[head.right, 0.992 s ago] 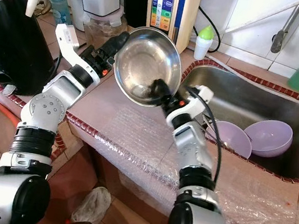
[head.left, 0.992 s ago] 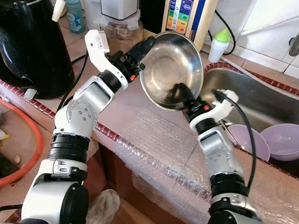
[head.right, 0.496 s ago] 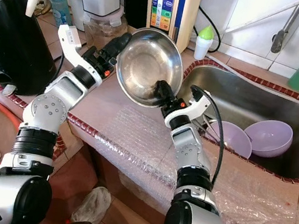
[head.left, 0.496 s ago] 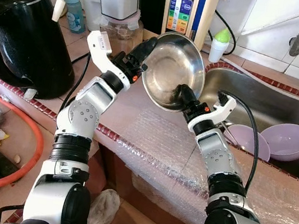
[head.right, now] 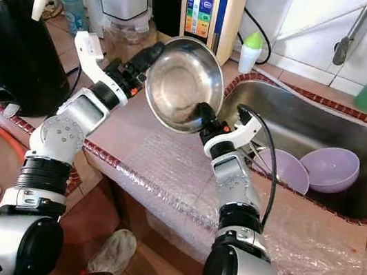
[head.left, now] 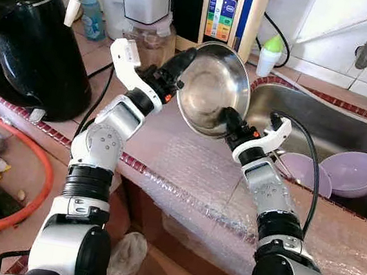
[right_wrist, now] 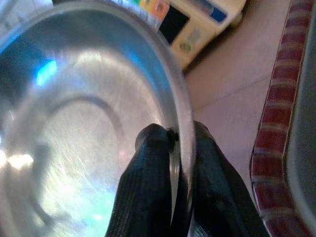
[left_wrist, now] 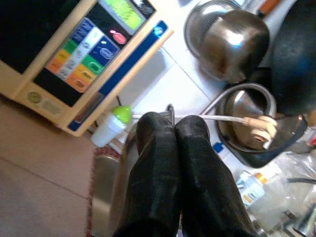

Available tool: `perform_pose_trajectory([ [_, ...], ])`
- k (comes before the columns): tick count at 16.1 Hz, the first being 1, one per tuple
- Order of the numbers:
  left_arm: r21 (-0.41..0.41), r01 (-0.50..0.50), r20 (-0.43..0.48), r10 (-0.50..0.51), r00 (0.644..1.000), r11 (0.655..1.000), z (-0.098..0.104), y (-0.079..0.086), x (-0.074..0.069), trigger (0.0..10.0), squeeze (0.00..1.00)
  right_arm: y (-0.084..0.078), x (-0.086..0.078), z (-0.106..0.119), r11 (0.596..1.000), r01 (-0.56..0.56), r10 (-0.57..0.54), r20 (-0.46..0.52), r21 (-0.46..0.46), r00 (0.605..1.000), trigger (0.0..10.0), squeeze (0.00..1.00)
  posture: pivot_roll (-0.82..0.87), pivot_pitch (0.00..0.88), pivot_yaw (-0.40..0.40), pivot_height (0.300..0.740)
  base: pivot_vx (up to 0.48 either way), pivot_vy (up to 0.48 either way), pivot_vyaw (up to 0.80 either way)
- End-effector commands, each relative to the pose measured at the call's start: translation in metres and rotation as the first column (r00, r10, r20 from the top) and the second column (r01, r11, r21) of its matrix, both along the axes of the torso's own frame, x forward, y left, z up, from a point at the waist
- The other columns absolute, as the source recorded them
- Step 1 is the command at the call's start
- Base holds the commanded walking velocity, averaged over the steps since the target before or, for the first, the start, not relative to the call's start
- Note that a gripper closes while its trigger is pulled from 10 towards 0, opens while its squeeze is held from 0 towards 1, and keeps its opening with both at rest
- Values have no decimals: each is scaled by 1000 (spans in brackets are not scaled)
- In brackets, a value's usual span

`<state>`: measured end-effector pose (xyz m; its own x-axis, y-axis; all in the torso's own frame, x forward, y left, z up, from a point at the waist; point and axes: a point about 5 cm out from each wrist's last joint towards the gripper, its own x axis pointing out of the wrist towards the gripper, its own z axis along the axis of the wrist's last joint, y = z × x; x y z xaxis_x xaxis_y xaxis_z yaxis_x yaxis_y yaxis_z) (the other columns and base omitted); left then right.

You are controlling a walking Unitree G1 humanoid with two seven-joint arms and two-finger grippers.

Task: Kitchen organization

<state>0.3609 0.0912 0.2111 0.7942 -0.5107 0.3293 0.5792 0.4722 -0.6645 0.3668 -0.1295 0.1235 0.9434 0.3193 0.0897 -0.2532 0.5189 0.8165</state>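
Observation:
A steel bowl (head.left: 212, 86) is held tilted on edge above the counter, its hollow facing me. My left gripper (head.left: 185, 57) is shut on the bowl's upper left rim; in the left wrist view its fingers (left_wrist: 168, 163) press together with the thin rim (left_wrist: 171, 109) between them. My right gripper (head.left: 230, 119) is shut on the lower right rim. In the right wrist view one of its fingers (right_wrist: 148, 168) lies inside the bowl (right_wrist: 79, 123) and the other outside.
A black kettle (head.left: 25, 36) stands at the left of the counter. A water purifier (head.left: 225, 8) and a green-capped bottle (head.left: 270, 53) stand behind the bowl. The sink (head.left: 312, 119) at the right holds two purple bowls (head.left: 353, 171). Bubble wrap (head.left: 192, 174) covers the counter's front.
Both arms have held the bowl in nearly the same place. Both grips on the rim are unchanged.

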Motion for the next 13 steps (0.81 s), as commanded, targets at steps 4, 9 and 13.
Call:
perform_pose_trajectory([
  [4,54,-14,5,14,1000,998,-5,2,-1,0,0,-5,4,5,999,35,-35,2,-11,999,0,0,-29,0,66,740,0,0,0],
  [9,154,-45,-28,50,998,987,-23,3,-1,10000,1000,-21,14,29,990,137,-136,58,-27,989,0,0,-30,0,59,740,0,0,0],
  [13,283,-20,5,20,1000,959,-27,-1,-3,10000,1000,-31,16,33,978,199,-196,64,-62,979,0,0,-28,0,60,740,0,0,0],
])
